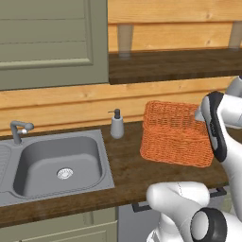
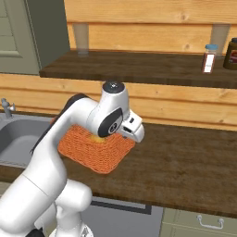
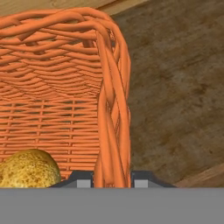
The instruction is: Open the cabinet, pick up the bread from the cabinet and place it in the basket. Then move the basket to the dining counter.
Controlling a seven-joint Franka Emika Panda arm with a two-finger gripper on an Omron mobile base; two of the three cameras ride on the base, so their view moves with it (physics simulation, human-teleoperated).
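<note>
Beside basket [image 1: 176, 134]: soap bottle [image 1: 116, 124], sink [image 1: 60, 165]; bread [image 3: 29, 169] inside.

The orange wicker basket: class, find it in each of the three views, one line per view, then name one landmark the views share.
Left base view: basket right of centre on the dark wooden worktop, beside the soap dispenser.
Right base view: left of centre, partly behind the arm.
Hand view: its woven wall fills the left; the bread lies inside, lower left.
Shared landmark: the worktop.
</note>
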